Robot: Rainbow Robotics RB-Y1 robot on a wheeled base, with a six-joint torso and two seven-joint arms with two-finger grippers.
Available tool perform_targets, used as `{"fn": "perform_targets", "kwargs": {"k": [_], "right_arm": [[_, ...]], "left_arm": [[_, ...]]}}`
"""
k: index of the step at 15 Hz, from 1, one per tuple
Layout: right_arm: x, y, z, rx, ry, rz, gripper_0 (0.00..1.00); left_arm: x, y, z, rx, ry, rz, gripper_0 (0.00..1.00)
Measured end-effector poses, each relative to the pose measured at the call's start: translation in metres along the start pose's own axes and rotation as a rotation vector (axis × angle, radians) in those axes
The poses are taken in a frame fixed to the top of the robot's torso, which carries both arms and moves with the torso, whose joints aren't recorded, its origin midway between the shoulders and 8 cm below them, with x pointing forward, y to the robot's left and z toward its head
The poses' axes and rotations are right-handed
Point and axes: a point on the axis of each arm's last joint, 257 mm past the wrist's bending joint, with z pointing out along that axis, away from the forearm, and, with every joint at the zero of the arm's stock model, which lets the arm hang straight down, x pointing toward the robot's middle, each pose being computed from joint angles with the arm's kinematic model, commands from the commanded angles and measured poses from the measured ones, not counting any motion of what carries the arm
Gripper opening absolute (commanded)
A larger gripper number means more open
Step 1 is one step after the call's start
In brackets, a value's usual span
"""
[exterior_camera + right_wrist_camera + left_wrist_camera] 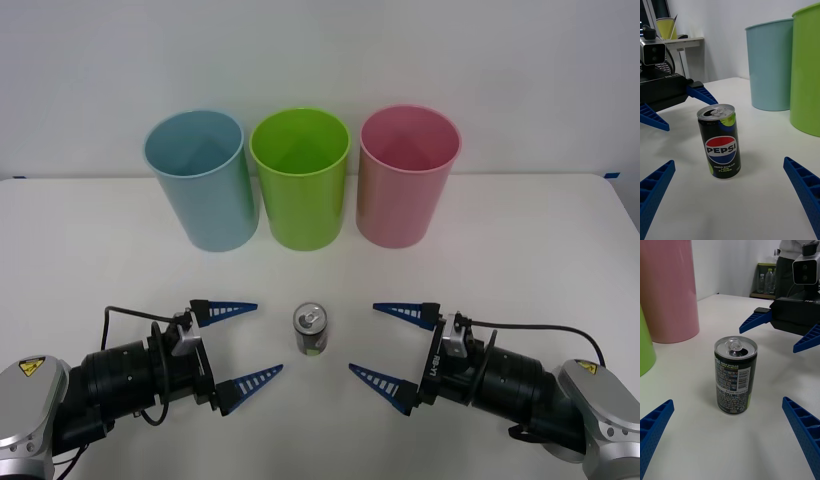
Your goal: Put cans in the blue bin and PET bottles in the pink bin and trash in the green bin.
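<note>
Here, nearest us, we see the left gripper (241, 346) and the right gripper (395, 346) low over a plain white table (90, 240), facing each other, each with its blue ribbed fingers spread wide and holding nothing. Between them, touching neither, the can (311, 330) stands upright on the tabletop, its silver top opened and the pull tab raised. In the right wrist view the can (720, 141) shows a dark body with a yellow-green band and a round logo; in the left wrist view the can (735, 375) shows its printed label side.

Farther back, we find three tall round bins standing upright in a row, set close together: the blue bin (201, 180) on the left, the green bin (301, 180) in the middle, the pink bin (406, 178) on the right. All three are well apart from the can.

Beyond the table's far edge rises a bare white wall (320, 50). The left wrist view takes in a low shelf (765, 281) with clear bottles against the room's far side.
</note>
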Motion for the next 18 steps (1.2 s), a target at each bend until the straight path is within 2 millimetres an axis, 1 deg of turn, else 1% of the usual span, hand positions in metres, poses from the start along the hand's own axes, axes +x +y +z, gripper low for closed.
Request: {"fn": "perform_targets", "kwargs": {"k": [18], "right_arm": [[0.0000, 0.0000, 0.0000, 0.000, 0.000, 0.000, 1.00]], "left_arm": [[0.0000, 0.0000, 0.0000, 0.000, 0.000, 0.000, 1.00]]}}
